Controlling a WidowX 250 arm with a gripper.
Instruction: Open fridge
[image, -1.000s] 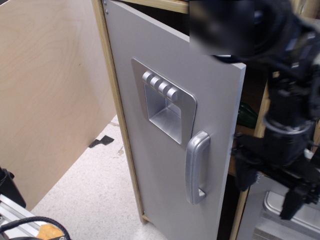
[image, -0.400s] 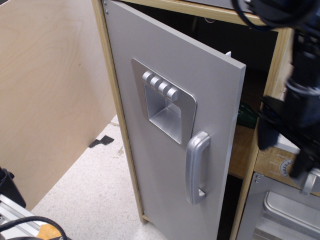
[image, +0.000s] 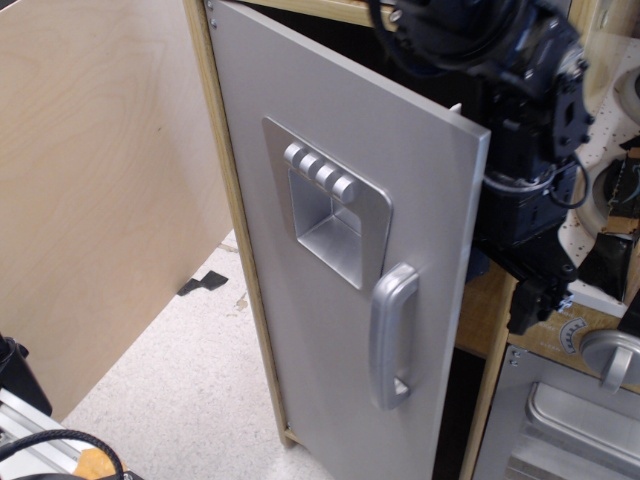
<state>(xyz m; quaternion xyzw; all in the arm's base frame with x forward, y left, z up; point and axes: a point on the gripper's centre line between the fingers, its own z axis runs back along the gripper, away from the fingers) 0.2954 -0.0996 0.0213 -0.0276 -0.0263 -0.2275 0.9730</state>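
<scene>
The fridge (image: 340, 250) fills the middle of the frame, its flat silver-grey door swung partly out from the light wood frame, hinged along the left edge. On the door sit a recessed panel (image: 328, 215) with a row of small round buttons across its top, and below it, toward the lower right of the door, an upright silver handle (image: 392, 335).

Behind the door's free edge, at the upper right, the black robot arm (image: 520, 150) reaches down with cables looping over it. Its gripper (image: 535, 290) hangs just beside the door edge, in front of the fridge opening; most of it is dark and partly hidden by the door, so whether the fingers are apart or together cannot be told.

At the lower right, cut off by the frame edge, is the oven door (image: 560, 430) with a knob (image: 612, 355) above it (only part shows). A plywood board (image: 100, 180) stands at the left, over a speckled floor (image: 180, 390).
</scene>
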